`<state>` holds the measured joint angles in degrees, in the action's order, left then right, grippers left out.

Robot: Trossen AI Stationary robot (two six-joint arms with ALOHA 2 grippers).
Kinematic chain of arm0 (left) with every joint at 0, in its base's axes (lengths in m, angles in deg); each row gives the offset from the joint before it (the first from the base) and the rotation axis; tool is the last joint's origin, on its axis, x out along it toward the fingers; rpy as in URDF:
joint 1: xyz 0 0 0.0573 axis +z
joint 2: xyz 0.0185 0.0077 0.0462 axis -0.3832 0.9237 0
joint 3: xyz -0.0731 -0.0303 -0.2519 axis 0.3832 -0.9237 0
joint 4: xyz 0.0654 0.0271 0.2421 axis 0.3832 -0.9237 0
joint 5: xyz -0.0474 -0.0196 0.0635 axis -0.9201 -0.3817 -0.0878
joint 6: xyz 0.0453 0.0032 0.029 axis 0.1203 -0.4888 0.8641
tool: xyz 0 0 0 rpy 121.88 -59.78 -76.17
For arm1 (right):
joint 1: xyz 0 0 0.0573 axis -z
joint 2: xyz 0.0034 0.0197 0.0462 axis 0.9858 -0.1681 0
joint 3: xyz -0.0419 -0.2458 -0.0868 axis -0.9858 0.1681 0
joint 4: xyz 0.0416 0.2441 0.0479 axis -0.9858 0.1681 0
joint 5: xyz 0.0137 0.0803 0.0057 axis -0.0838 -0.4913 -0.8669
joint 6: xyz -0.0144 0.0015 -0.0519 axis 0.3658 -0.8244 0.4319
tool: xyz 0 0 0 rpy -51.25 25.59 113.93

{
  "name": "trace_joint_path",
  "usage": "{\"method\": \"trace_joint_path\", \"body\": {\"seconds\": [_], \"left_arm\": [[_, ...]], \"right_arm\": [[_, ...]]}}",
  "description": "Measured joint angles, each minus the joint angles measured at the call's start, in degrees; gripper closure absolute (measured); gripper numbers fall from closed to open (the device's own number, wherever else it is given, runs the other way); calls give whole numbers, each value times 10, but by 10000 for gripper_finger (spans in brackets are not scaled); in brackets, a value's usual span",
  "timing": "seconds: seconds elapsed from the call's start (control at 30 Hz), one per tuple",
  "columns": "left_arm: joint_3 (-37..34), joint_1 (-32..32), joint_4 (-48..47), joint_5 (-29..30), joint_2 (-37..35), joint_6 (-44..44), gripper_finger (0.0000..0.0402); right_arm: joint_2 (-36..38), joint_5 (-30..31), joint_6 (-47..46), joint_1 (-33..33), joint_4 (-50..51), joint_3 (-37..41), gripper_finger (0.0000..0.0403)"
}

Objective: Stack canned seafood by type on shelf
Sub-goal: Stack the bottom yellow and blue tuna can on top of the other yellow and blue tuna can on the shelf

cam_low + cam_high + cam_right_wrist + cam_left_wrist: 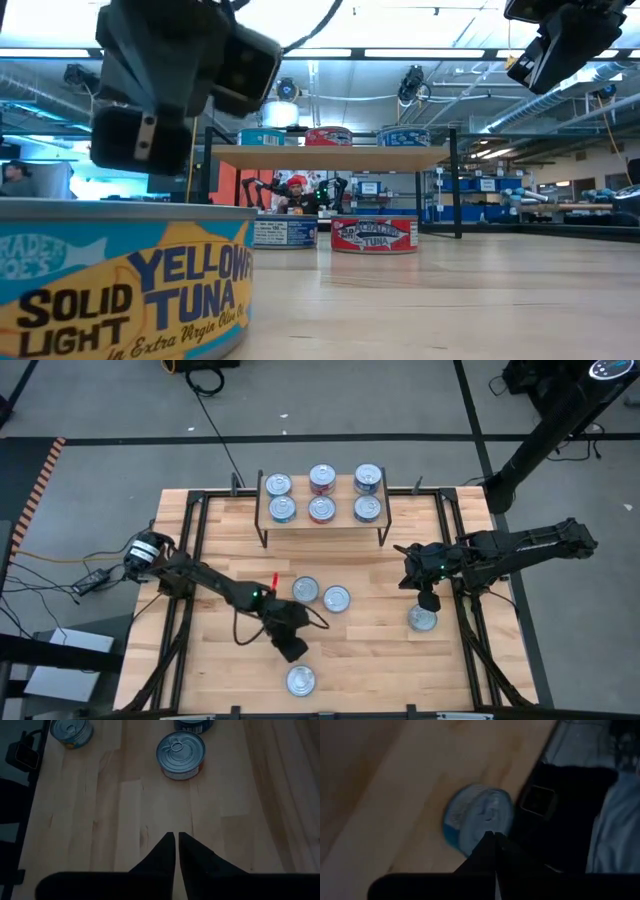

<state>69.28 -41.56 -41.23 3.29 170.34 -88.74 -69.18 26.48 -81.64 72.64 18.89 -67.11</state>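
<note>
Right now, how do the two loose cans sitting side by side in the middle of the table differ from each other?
The left middle can has a blue side label, seen in the low view; the right middle can has a red one. The left one sits nearer the shelf and closer to the left arm. Both stand upright on the tabletop, unstacked, with shiny pull-tab lids, and neither is held.

I see my pale wooden tabletop (380, 660) standing on a grey floor (100, 420) crossed by black tape lines (300, 436). An orange-and-black striped strip (42, 478) lies beyond my left. Long ceiling lights (420, 52) glow across the room.
</note>
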Motion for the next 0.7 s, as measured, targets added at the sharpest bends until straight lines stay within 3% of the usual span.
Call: {"method": "trace_joint_path", "body": {"seconds": [0.2,0.47,0.7], "left_arm": [[0,-28,10,30,0,83,397],[0,-47,9,63,5,97,380],[0,-47,48,12,47,93,397]], "right_arm": [[0,0,0,0,0,0,369],[0,13,0,0,0,0,381],[0,22,6,0,0,0,382]]}}
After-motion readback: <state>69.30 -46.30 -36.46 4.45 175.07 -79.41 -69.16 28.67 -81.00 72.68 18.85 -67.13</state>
